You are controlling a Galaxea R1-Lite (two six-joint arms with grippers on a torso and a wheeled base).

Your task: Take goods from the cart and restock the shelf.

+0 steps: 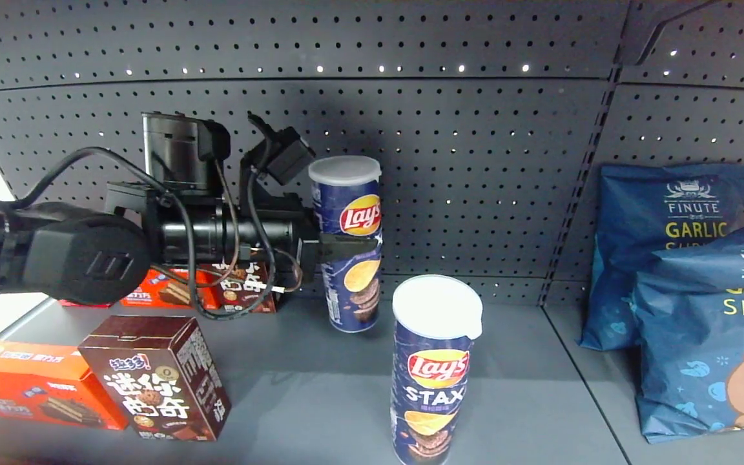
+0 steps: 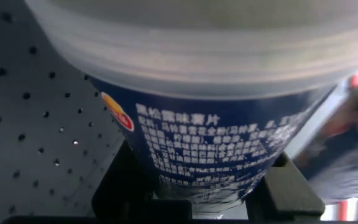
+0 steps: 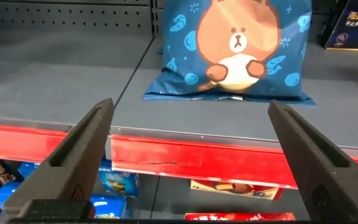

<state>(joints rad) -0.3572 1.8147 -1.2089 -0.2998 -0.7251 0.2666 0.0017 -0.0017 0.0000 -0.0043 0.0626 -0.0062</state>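
A dark blue chip can (image 1: 349, 242) with a white lid is held in the air above the grey shelf (image 1: 294, 387). My left gripper (image 1: 346, 247) is shut on its middle from the left side. In the left wrist view the same can (image 2: 219, 149) sits between the black fingers (image 2: 288, 186). A second, identical chip can (image 1: 433, 371) stands upright nearer the shelf's front, to the right of the held one. My right gripper (image 3: 197, 162) stands open in front of the shelf edge, with nothing between its fingers.
A brown cookie box (image 1: 159, 381) and orange boxes (image 1: 36, 384) sit at the shelf's left, with more boxes (image 1: 217, 290) behind the arm. Blue snack bags (image 1: 701, 303) with a bear print (image 3: 235, 50) fill the right section. A red shelf-edge strip (image 3: 197, 158) fronts the shelf.
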